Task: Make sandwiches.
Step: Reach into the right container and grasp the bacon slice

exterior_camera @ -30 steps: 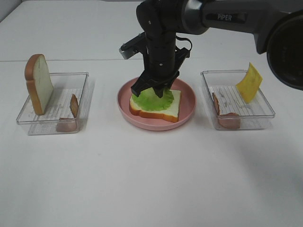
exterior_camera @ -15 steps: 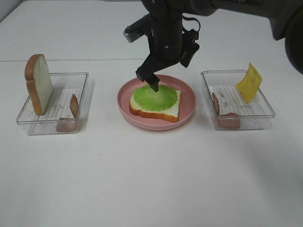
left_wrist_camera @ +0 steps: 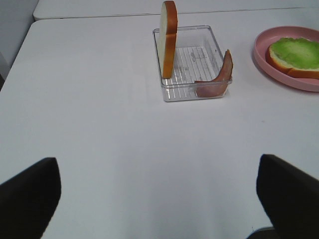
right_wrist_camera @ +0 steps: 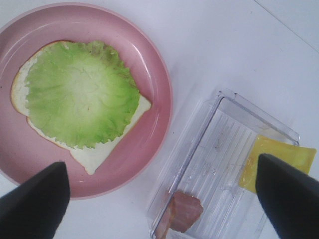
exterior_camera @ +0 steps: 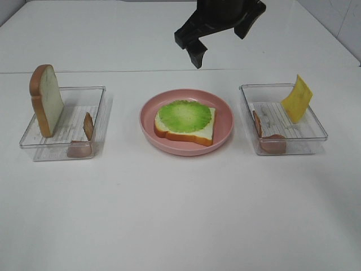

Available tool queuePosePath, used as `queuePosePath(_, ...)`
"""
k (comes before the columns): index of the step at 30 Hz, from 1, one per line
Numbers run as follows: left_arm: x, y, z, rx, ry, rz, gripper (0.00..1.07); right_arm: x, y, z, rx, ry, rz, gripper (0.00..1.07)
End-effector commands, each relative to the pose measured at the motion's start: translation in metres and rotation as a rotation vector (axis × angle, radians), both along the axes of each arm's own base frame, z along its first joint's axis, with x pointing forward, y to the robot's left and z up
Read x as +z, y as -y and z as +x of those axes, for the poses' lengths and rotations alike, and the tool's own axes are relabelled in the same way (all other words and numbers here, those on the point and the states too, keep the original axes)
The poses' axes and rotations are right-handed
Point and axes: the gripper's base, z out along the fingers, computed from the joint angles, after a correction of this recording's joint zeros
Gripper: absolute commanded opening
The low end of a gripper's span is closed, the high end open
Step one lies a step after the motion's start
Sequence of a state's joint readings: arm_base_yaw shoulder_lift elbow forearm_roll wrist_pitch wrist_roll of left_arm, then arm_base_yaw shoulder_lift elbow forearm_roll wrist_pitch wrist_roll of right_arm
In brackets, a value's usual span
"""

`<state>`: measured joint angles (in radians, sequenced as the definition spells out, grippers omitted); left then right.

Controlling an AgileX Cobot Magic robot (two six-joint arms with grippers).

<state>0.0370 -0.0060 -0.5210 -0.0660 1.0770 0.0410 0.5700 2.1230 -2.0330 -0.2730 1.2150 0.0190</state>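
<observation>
The lettuce [exterior_camera: 185, 116] lies on a bread slice [exterior_camera: 206, 131] in the pink plate [exterior_camera: 225, 110], mid-tabletop [exterior_camera: 180, 214]. The right gripper [exterior_camera: 219, 28] hangs above the plate's far side, jaws wide apart and empty; the left gripper [left_wrist_camera: 159, 199] has its jaws spread too, holding nothing

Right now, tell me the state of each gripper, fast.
Left gripper: open, holding nothing.
Right gripper: open, holding nothing; the green lettuce leaf lies free on the white toy bread slice on the round pink plate.
</observation>
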Motion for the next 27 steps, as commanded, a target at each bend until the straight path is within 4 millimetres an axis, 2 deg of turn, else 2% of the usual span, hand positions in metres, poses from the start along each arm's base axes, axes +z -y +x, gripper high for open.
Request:
queuePosePath(1, 0.000, 0.000, -0.002, 0.001, 0.017, -0.003, 1.01, 0.016, 0.025, -0.011, -0.077, -0.094, 0.008, 0.99)
queuePosePath(4, 0.000, 0.000, -0.002, 0.001, 0.017, -0.003, 1.01, 0.019, 0.030, -0.013, -0.085, -0.095, 0.007, 0.99)
queuePosePath(6, 0.000, 0.000, -0.002, 0.001, 0.017, -0.003, 1.01, 0.026, 0.046, -0.021, -0.113, -0.099, 0.004, 0.99)
queuePosePath(7, 0.000, 0.000, -0.002, 0.001, 0.017, -0.003, 1.01, 0.026, 0.046, -0.021, -0.113, -0.099, 0.004, 0.99)
queuePosePath(8, 0.000, 0.000, -0.002, 0.001, 0.017, -0.003, 1.01, 0.026, 0.058, -0.025, -0.136, -0.117, 0.000, 0.99)
queuePosePath(9, 0.000, 0.000, -0.002, 0.001, 0.017, -0.003, 1.01, 0.026, 0.058, -0.025, -0.136, -0.117, 0.000, 0.99)
queuePosePath(11, 0.000, 0.000, -0.002, 0.001, 0.017, -0.003, 1.01, 0.024, 0.079, -0.034, -0.195, -0.158, 0.010, 0.99)
queuePosePath(12, 0.000, 0.000, -0.002, 0.001, 0.017, -0.003, 1.01, 0.024, 0.079, -0.034, -0.195, -0.158, 0.010, 0.99)
queuePosePath(14, 0.000, 0.000, -0.002, 0.001, 0.017, -0.003, 1.01, 0.018, 0.096, -0.040, -0.242, -0.199, 0.025, 0.99)
queuePosePath(17, 0.000, 0.000, -0.002, 0.001, 0.017, -0.003, 1.01, 0.015, 0.101, -0.041, -0.258, -0.207, 0.024, 0.99)
queuePosePath(19, 0.000, 0.000, -0.002, 0.001, 0.017, -0.003, 1.01, 0.002, 0.111, -0.045, -0.290, -0.226, 0.028, 0.99)
queuePosePath(23, 0.000, 0.000, -0.002, 0.001, 0.017, -0.003, 1.01, -0.009, 0.111, -0.048, -0.291, -0.235, 0.032, 0.99)
queuePosePath(27, 0.000, 0.000, -0.002, 0.001, 0.017, -0.003, 1.01, -0.028, 0.105, -0.049, -0.288, -0.235, 0.106, 0.99)
